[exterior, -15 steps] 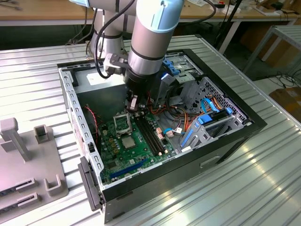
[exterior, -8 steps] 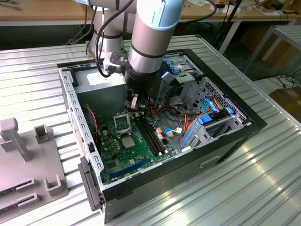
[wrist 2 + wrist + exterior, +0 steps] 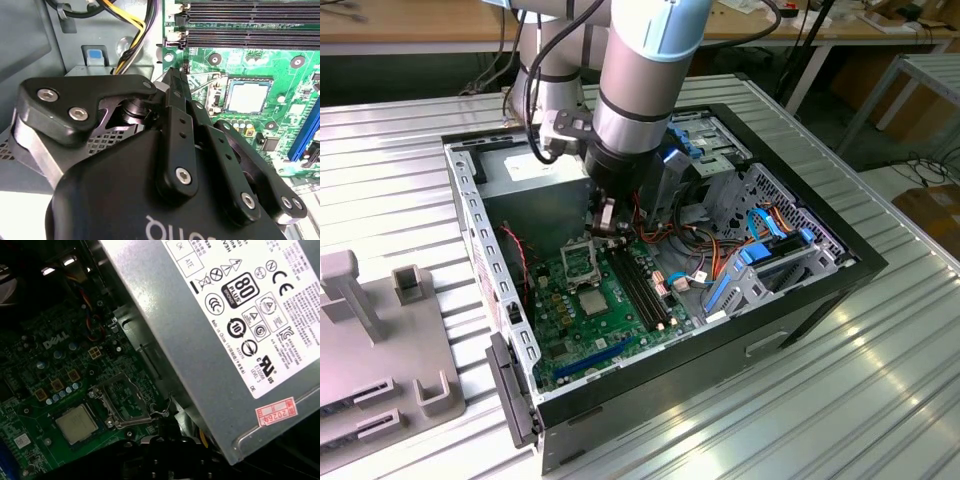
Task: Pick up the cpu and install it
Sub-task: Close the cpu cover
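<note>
One chip [image 3: 592, 300] sits flat on the green board [image 3: 610, 330] inside your open computer case [image 3: 840, 265], silver top up, in both wrist views [image 3: 247, 96] [image 3: 76, 423]. Your gripper [image 3: 603, 222] hangs just beyond it, over the open hinged frame [image 3: 122, 400], jaws clenched on nothing. Case rests on the ribbed counter [image 3: 880, 400].
</note>
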